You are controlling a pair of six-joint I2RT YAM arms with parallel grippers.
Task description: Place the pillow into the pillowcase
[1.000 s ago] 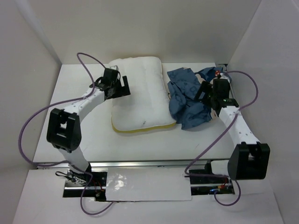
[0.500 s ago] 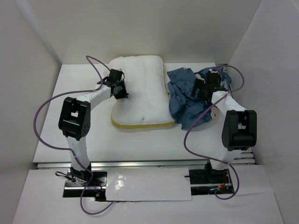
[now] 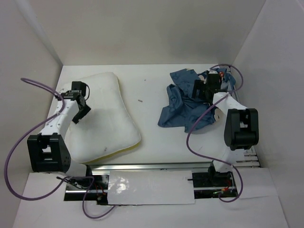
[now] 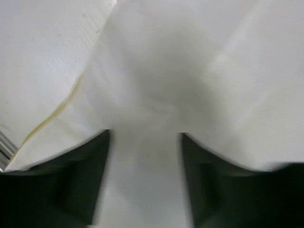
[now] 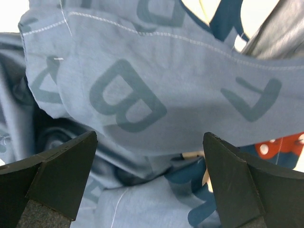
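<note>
The pillow (image 3: 102, 118), one only, lies well left of the single pillowcase (image 3: 183, 107); a second ago it lay just beside that case, and it has since slid away leftward; my left gripper (image 4: 145, 135) is opening just above it; my right gripper (image 5: 149, 142) stands spread over the pillowcase's crumpled cloth.

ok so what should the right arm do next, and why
Probably close the right end effector on the pillowcase: its fingers stand wide open with a blue fold between them, while the left end effector is opening above the pillow.
</note>
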